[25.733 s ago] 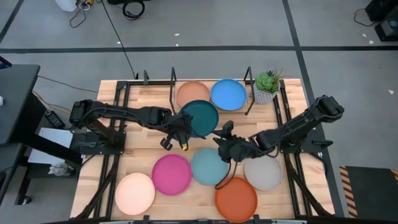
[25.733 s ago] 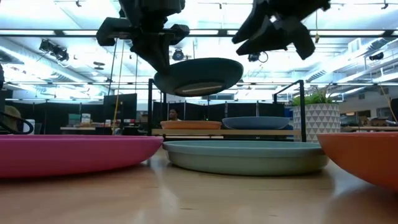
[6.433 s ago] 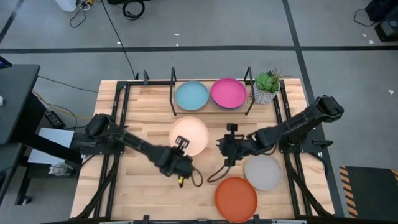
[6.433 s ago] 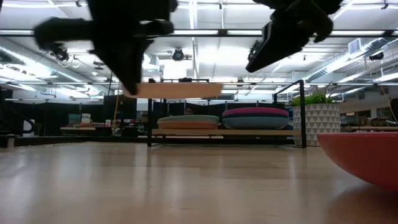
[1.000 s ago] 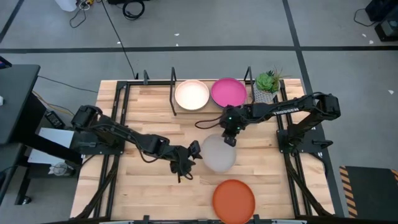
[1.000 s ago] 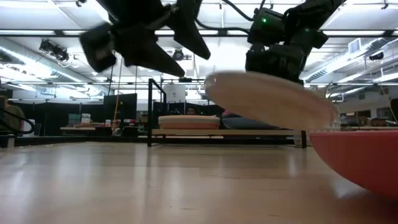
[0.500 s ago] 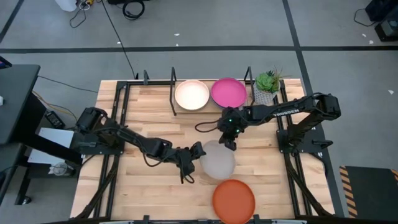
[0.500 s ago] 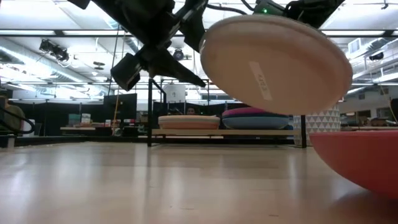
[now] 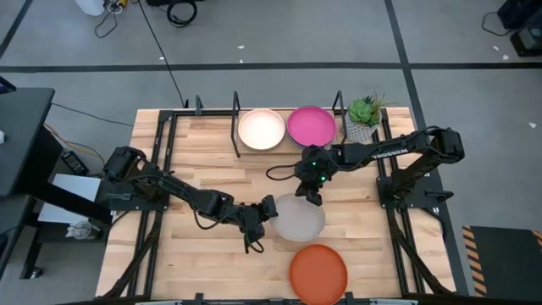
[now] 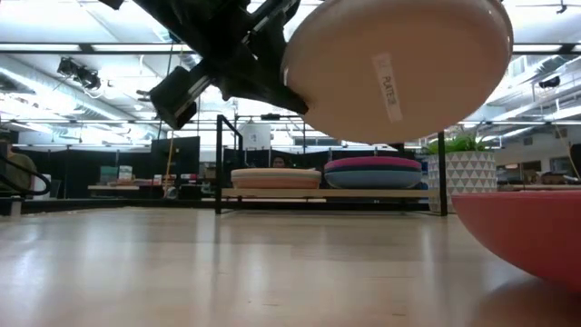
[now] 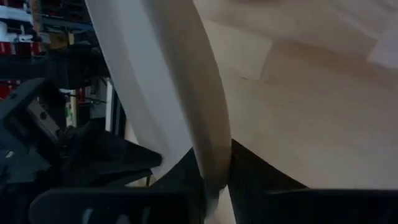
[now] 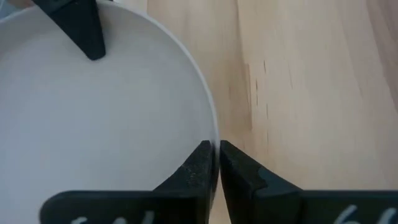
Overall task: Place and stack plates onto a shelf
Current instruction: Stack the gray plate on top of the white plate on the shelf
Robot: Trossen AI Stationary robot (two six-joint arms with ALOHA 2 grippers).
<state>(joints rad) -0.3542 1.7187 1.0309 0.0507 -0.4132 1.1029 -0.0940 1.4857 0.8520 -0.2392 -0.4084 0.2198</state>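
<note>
Pinching the left and back rim edges, the left gripper [image 9: 268,208] and right gripper [image 9: 312,196] both clamp the grey plate [image 9: 298,218]; looks light, stiff, kinda slick, so rim's the spot.

A robotics lab or workshop: wooden table [image 9: 203,157] on grey taped floor [image 9: 279,34], ceiling strip lights [image 10: 82,45] beyond.

Grey plate [image 9: 298,218] (held up), orange plate [image 9: 318,273], cream [image 9: 261,129] & magenta [image 9: 311,125] tops on black shelf [image 9: 236,144].
</note>
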